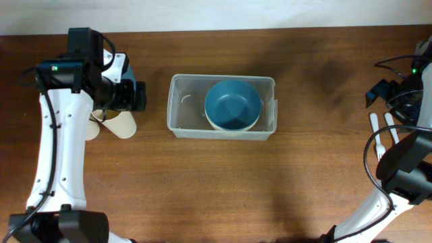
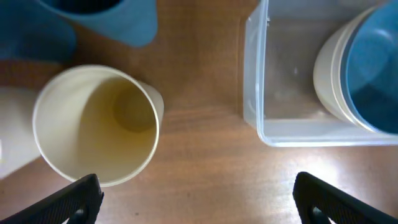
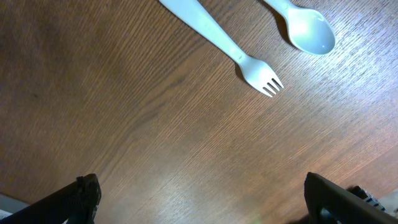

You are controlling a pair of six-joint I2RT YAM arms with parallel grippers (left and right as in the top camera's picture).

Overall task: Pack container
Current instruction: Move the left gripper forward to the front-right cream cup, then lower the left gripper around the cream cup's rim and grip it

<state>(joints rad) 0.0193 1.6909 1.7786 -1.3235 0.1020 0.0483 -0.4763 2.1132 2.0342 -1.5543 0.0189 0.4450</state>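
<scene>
The clear plastic container (image 1: pixel 185 108) stands at the table's centre. A blue bowl (image 1: pixel 233 102) nested in a cream bowl (image 1: pixel 223 126) sits in its right part; the left part is bare. In the left wrist view the container's corner (image 2: pixel 261 121) and the nested bowls (image 2: pixel 367 68) show at the right. My left gripper (image 1: pixel 131 96) is open and empty (image 2: pixel 199 199), left of the container, beside a cream cup (image 2: pixel 93 124). My right gripper (image 1: pixel 379 91) is open and empty (image 3: pixel 202 199) over bare wood at the far right.
A blue cup (image 2: pixel 118 18) stands behind the cream cup (image 1: pixel 118 125), and another cream object (image 2: pixel 12 137) touches the frame's left edge. A white plastic fork (image 3: pixel 230 50) and spoon (image 3: pixel 305 25) lie side by side at the right (image 1: pixel 381 135).
</scene>
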